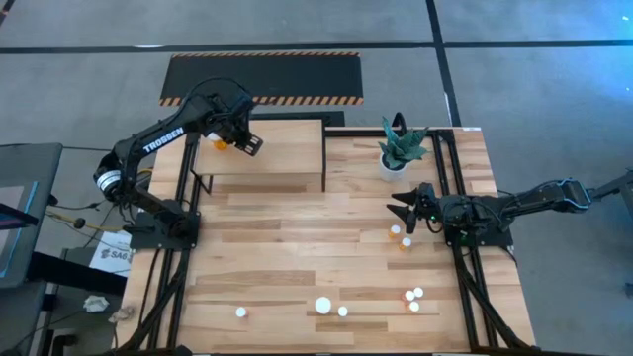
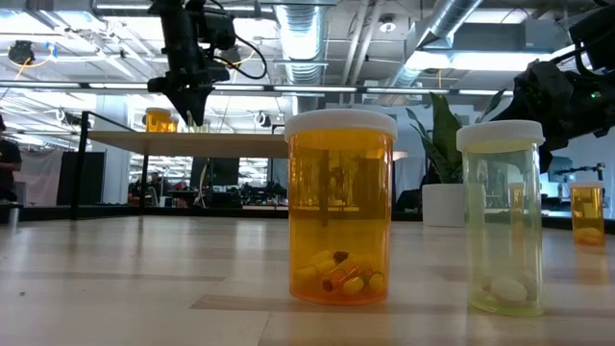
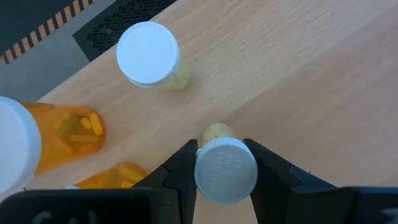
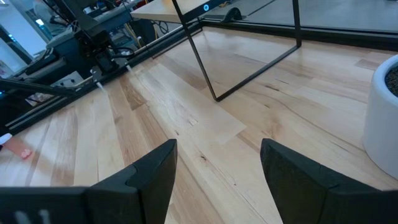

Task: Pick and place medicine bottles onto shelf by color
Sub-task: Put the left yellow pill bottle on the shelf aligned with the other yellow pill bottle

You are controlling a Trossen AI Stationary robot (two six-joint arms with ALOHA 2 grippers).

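On the table's near edge in the low view stand an orange bottle (image 2: pixel 340 207) and a pale yellowish bottle (image 2: pixel 502 217). Farther back, the right gripper (image 1: pixel 404 208) hovers spread by the plant pot (image 1: pixel 393 163). Over the shelf (image 1: pixel 287 148), the left gripper (image 3: pixel 224 171) pinches a white-capped bottle (image 3: pixel 225 169), seemingly yellowish.

I see the light-wood shelf (image 1: pixel 287 148) at the far left of the desk (image 1: pixel 297 237), with orange bottles (image 3: pixel 59 130) and a yellowish one (image 3: pixel 149 56) upright near its left end. Another white-capped yellowish bottle (image 3: pixel 225 169) stands there, pinched between my left end effector's (image 3: pixel 225 177) fingers. The remaining bottles (image 1: pixel 323 306) are scattered upright across the desk's near and right parts.
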